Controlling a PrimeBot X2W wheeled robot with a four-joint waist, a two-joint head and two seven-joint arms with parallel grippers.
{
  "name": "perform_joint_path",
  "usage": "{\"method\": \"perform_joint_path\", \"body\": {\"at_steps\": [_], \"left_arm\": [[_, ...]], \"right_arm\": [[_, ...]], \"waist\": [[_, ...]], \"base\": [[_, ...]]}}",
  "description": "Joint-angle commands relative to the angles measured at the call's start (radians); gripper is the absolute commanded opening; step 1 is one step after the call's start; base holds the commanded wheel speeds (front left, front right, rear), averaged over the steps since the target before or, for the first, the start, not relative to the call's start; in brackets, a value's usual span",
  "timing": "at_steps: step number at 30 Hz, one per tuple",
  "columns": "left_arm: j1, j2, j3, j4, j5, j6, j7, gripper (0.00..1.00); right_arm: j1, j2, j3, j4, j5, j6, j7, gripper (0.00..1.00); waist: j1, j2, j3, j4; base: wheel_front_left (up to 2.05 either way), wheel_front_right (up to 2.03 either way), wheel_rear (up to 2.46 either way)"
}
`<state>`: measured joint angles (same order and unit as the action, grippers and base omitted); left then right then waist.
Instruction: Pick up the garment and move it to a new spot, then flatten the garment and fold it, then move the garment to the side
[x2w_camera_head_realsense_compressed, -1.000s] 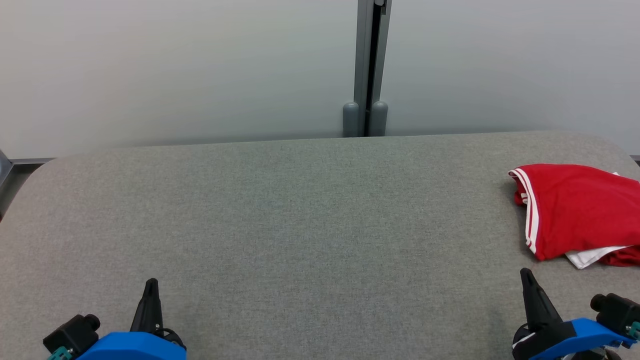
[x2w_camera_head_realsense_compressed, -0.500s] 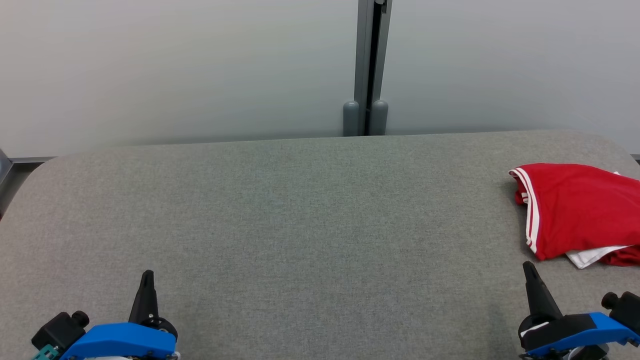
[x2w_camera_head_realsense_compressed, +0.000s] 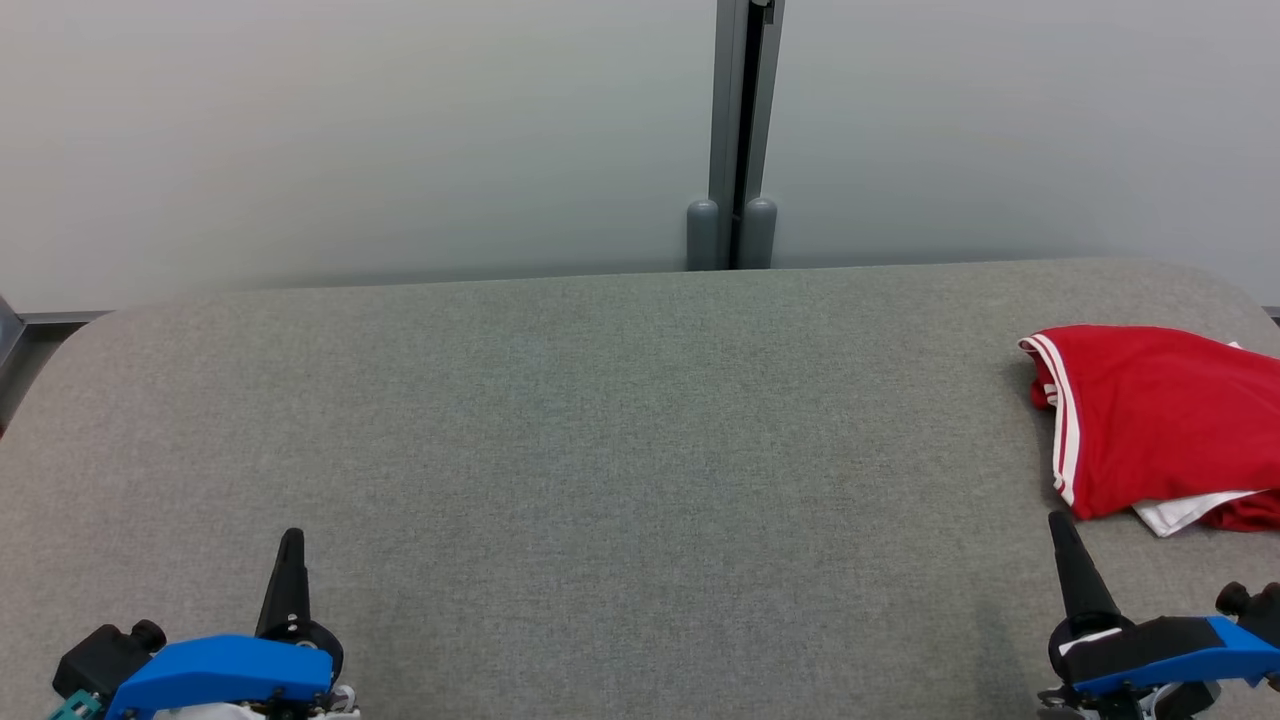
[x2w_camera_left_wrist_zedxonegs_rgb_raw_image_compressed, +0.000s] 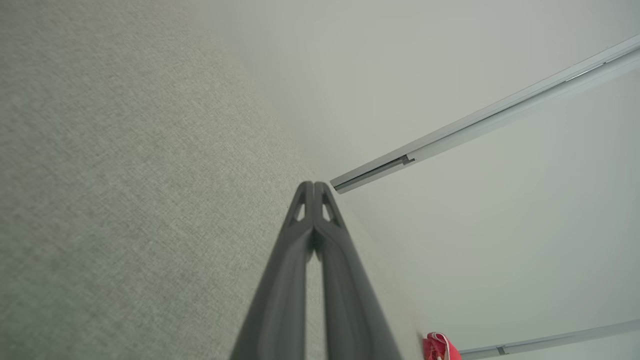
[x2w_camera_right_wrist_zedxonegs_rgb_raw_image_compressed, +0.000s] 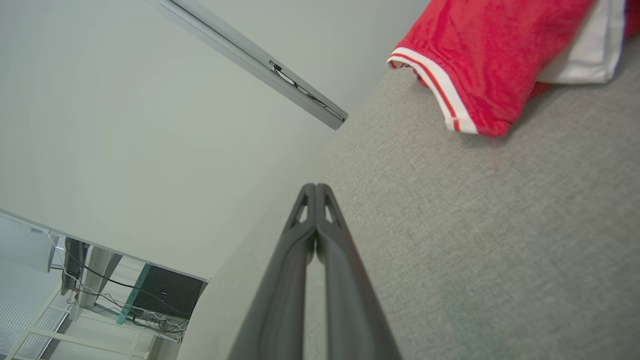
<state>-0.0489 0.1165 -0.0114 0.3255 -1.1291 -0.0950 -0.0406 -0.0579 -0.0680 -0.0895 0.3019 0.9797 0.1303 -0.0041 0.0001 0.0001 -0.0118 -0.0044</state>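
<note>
Head view, red garment (x2w_camera_head_realsense_compressed: 1150, 420), striped edge (x2w_camera_head_realsense_compressed: 1062, 425) facing left, long axis cropped

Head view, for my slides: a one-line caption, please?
Red garment lies at the right end of the grey table; left gripper and right gripper, shut and empty, at its near edge.

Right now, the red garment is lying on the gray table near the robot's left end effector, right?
No. The red garment lies on the gray table near the right end effector, not the left end effector; the head view shows it.
</note>
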Motion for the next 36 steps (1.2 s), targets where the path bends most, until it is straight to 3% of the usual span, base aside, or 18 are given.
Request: {"method": "perform_joint_path", "body": {"at_steps": [1, 36], "left_arm": [[-0.031, -0.001, 0.012, -0.015, -0.022, -0.005, 0.007, 0.00], [-0.051, -0.039, 0.080, -0.055, -0.284, -0.025, 0.092, 0.00]], "right_arm": [[-0.028, 0.001, -0.004, -0.016, 0.031, 0.000, 0.006, 0.00], [-0.046, 0.011, -0.017, -0.042, 0.373, 0.001, 0.072, 0.00]], "waist": [[0.0000, -0.0001, 0.000, 0.000], [-0.0001, -0.0001, 0.007, 0.002]], "base": [[0.00, 0.00, 0.00], [0.00, 0.00, 0.00]]}}
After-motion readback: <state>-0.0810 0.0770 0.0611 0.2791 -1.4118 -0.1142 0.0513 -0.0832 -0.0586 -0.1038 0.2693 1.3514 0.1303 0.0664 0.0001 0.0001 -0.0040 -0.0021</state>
